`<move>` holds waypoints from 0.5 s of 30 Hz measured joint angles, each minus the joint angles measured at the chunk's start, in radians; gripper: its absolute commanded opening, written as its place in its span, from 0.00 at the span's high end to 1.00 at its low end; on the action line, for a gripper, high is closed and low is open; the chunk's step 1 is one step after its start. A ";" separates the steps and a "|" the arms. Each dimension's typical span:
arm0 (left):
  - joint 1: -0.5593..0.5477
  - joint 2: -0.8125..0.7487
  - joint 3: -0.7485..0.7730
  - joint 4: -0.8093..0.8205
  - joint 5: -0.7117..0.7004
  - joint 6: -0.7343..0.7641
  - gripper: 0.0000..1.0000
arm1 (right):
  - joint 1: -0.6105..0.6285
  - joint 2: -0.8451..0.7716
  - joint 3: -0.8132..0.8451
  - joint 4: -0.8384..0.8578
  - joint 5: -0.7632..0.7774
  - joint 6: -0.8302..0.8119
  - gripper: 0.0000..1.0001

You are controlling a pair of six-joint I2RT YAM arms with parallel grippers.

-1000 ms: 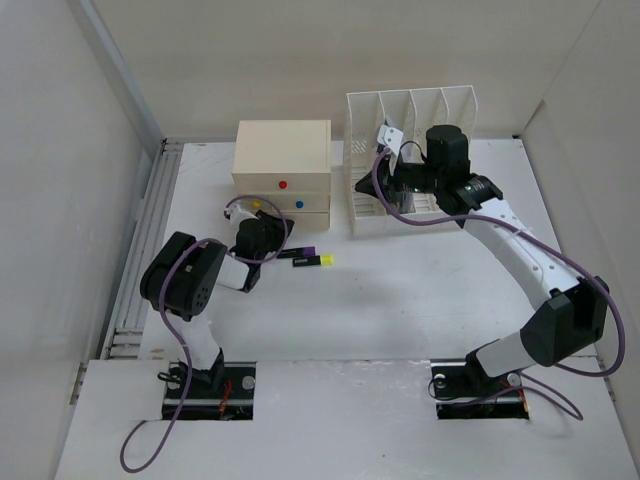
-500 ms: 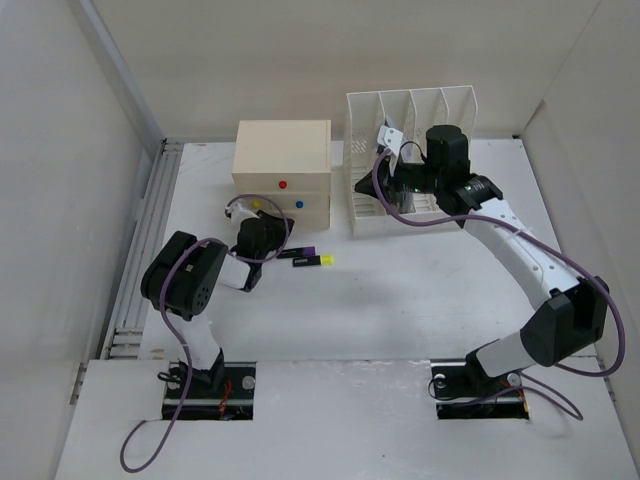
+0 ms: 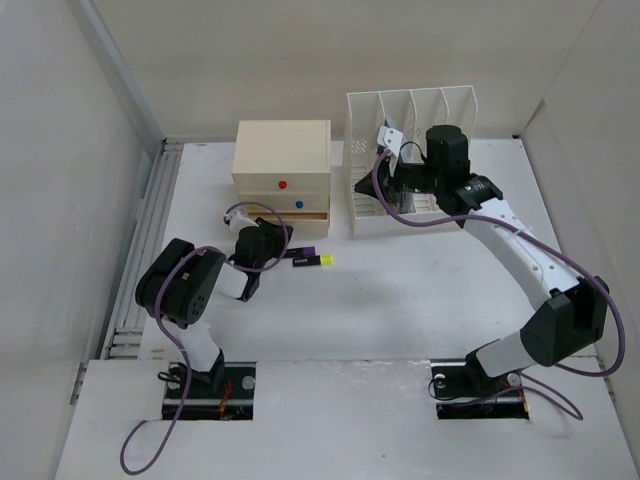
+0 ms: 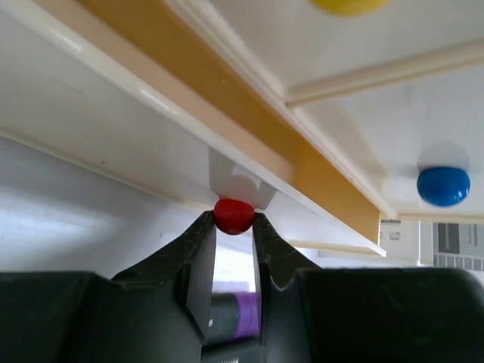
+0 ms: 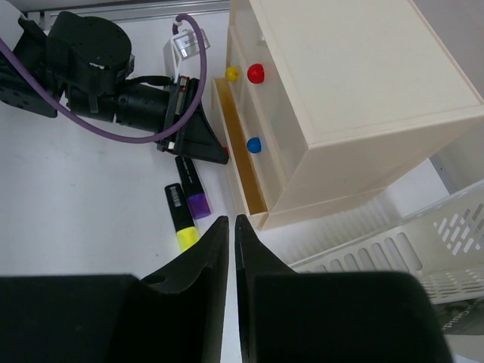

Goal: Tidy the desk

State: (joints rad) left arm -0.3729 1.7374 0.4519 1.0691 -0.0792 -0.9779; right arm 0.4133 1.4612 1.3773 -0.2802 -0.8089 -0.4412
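Observation:
The desk (image 3: 400, 300) is a white tabletop. A cream drawer box (image 3: 282, 160) stands at its back. My left gripper (image 3: 272, 238) is shut on the small red knob (image 4: 234, 215) of the bottom drawer (image 5: 238, 144), which stands slightly pulled out and shows a tan inside. My right gripper (image 3: 362, 187) is shut and empty. It hovers above the desk between the drawer box and the white file rack (image 3: 412, 150). A purple-capped marker (image 3: 303, 253) and a yellow-capped marker (image 3: 318, 261) lie on the desk in front of the box, by the left gripper.
The box has other knobs: yellow (image 5: 232, 73), red (image 5: 256, 72) and blue (image 5: 254, 144). Both markers show in the right wrist view, purple (image 5: 193, 189) and yellow (image 5: 180, 218). Pale walls ring the desk, and a ribbed rail (image 3: 140, 260) runs along its left edge.
My left arm has drawn back toward its base with the red knob held, and the bottom drawer has slid out a little. The right arm has not moved.

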 measured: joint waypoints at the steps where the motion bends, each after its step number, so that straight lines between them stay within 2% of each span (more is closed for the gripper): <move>1: -0.003 -0.008 -0.009 0.000 -0.002 0.000 1.00 | 0.000 0.000 0.000 0.000 -0.002 0.000 0.87; 15: -0.060 -0.133 -0.171 0.042 -0.039 -0.014 1.00 | -0.002 0.000 0.000 -0.001 -0.012 0.000 0.85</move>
State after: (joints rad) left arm -0.4332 1.6047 0.2813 1.1110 -0.1181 -0.9916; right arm 0.4114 1.4612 1.3773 -0.2810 -0.8211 -0.4412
